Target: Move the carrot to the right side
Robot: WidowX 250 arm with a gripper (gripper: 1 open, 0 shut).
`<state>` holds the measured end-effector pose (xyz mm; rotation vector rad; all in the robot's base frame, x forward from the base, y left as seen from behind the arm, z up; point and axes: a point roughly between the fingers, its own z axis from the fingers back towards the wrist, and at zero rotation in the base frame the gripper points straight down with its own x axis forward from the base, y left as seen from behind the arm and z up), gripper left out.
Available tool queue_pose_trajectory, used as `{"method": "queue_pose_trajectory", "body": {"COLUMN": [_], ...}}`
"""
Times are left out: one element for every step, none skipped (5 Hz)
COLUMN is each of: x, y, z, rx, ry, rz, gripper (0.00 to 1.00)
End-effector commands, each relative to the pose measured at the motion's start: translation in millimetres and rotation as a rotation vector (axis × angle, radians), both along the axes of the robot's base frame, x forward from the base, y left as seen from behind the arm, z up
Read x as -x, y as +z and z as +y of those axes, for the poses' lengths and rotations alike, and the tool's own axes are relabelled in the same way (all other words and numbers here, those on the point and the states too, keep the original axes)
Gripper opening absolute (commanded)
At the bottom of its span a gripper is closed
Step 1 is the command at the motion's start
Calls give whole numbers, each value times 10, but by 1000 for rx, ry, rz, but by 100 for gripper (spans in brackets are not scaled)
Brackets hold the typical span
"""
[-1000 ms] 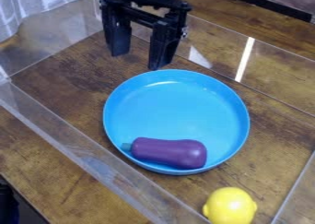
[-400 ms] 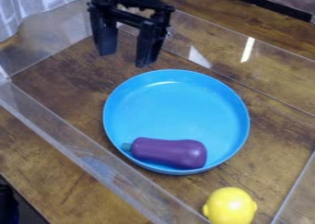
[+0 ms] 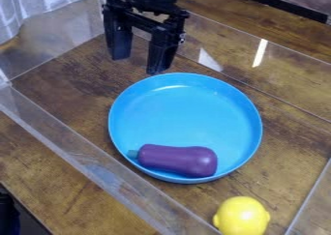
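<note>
Your black two-fingered claw (image 3: pixel 143 47) hangs spread apart, empty, at twelve o'clock of the round blue plate (image 3: pixel 195 103). The glossy dark-purple oblong toy carrot (image 3: pixel 177 160) lies untouched at the plate's six o'clock, awaiting pickup.

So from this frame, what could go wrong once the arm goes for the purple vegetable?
1. The carrot lies against the near rim of the blue plate; the open gripper descending there might strike the rim or tip the plate.
2. It looks smooth and glossy, so it may slip or roll out of the fingers.
3. The lemon sits on the table to the right, near the plate, so a low carry or placement could bump it.
</note>
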<state>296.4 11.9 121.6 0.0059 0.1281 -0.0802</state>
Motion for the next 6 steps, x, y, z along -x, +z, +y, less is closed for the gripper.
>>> {"method": "queue_pose_trajectory", "body": {"x": [-125, -164, -114, -16, 63, 119], "y": [123, 120, 223, 194, 161, 200], "z": [-109, -210, -232, -158, -80, 18], "rx": [-3, 2, -6, -7, -6, -13], "ry": [-90, -158, -188, -207, -221, -235], "rz": [-53, -54, -56, -66, -75, -84], "gripper": [100, 100, 100, 100, 100, 100]}}
